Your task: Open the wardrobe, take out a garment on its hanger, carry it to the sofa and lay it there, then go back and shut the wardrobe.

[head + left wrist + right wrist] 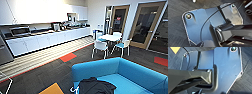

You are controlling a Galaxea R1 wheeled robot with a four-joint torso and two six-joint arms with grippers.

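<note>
The bright blue sofa [130, 72] stands at the lower right of the head view, its rounded back toward the room. The black garment [96, 86] lies crumpled on the sofa's seat near its left end. A bit of the white hanger [74, 89] pokes out at the garment's left edge. Both wrist views look down over the robot's own dark plate at dark carpet.
A white round table [110, 37] with white and blue chairs [100, 47] stands beyond the sofa. A long white kitchen counter [47, 38] runs along the left wall. Glass doors [145, 23] are at the back right. Orange carpet patches [68, 57] mark the dark floor.
</note>
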